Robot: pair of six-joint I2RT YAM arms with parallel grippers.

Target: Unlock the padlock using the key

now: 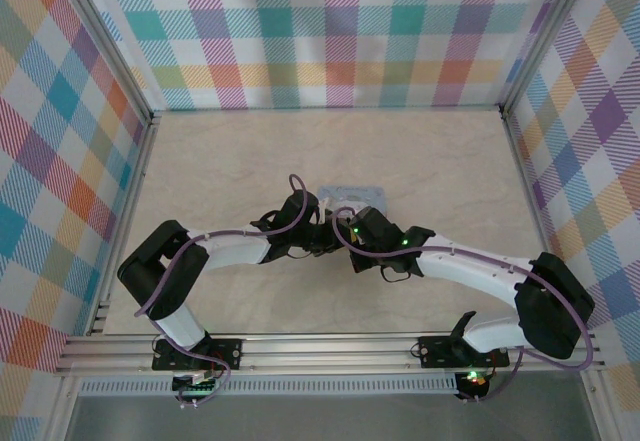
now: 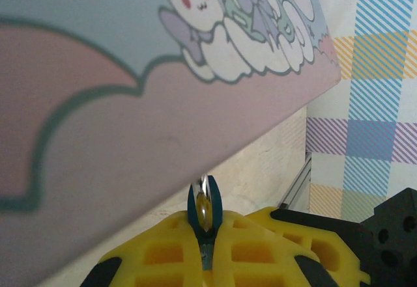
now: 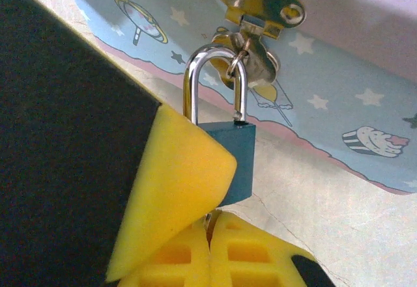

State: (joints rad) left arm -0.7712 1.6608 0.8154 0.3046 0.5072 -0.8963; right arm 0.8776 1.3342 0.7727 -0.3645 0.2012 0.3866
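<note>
A blue padlock (image 3: 240,160) with a silver shackle hangs from a brass hasp (image 3: 260,7) on a pastel cartoon-print box (image 3: 326,98). My left gripper (image 2: 204,225) is shut on the padlock (image 2: 204,207), seen edge-on in the left wrist view. One of its yellow fingers (image 3: 172,183) covers the lock's left side. My right gripper (image 3: 210,225) sits right under the lock body with its fingers pressed together. A thin sliver of metal, the key (image 3: 210,219), shows between them; the rest of it is hidden. In the top view both grippers (image 1: 335,229) meet just in front of the box (image 1: 356,197).
The box's pink and blue side (image 2: 130,105) looms close above the left fingers. Pale marbled table (image 3: 339,222) lies open to the right of the lock. Plaid walls (image 1: 60,161) and aluminium rails fence the table on three sides.
</note>
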